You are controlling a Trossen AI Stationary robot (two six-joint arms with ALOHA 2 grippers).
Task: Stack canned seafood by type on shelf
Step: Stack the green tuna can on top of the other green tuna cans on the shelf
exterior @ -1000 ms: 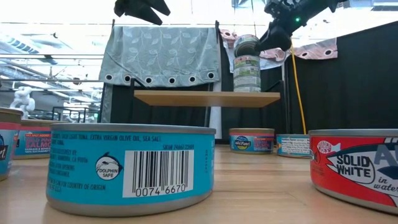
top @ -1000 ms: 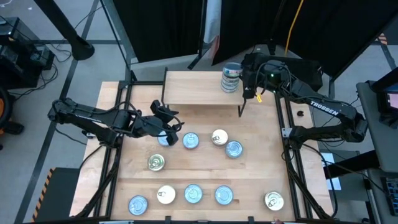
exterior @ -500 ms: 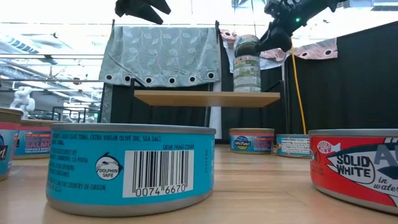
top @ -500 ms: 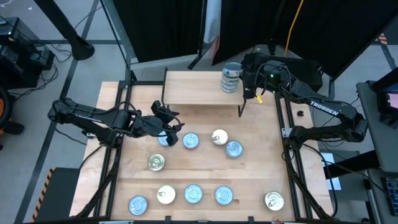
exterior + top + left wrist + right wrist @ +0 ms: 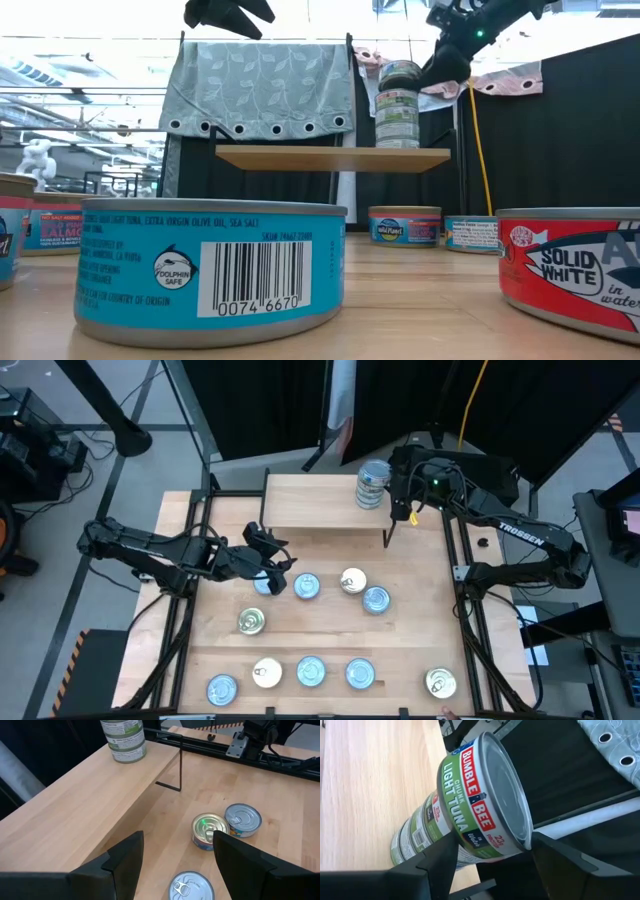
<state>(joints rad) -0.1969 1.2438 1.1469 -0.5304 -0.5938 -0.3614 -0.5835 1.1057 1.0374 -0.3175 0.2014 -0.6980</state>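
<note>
- We see the shelf point(image 5: 320, 500) at the far side of the table point(image 5: 320, 645), its light wooden top on thin black legs; it carries one stack of green-sided tins point(image 5: 372, 485) at its right end; the rest of its top is bare wood.
- In the right wrist view the top tin point(image 5: 485, 800) reads as light tuna; it sits slightly askew on the tins under it.
- The right gripper point(image 5: 400, 492) is beside that stack at the shelf's right end; its fingers point(image 5: 437, 857) stand open close beside the top tin, so we read it as parted and gripping nothing.
- The left gripper point(image 5: 268, 555) hangs over the table in front of the shelf's left part; its fingers point(image 5: 125, 862) are spread apart and hold nothing.
- Below it lie loose tins; a blue-lidded tin point(image 5: 306, 586), a cream-lidded tin point(image 5: 352, 581) and a silver-lidded tin point(image 5: 376, 599) sit close together.
- Nearer the front edge we count a gold-lidded tin point(image 5: 251, 621), then a row of four tins point(image 5: 311, 672); one more tin point(image 5: 440, 682) sits alone at the right front corner.
</note>
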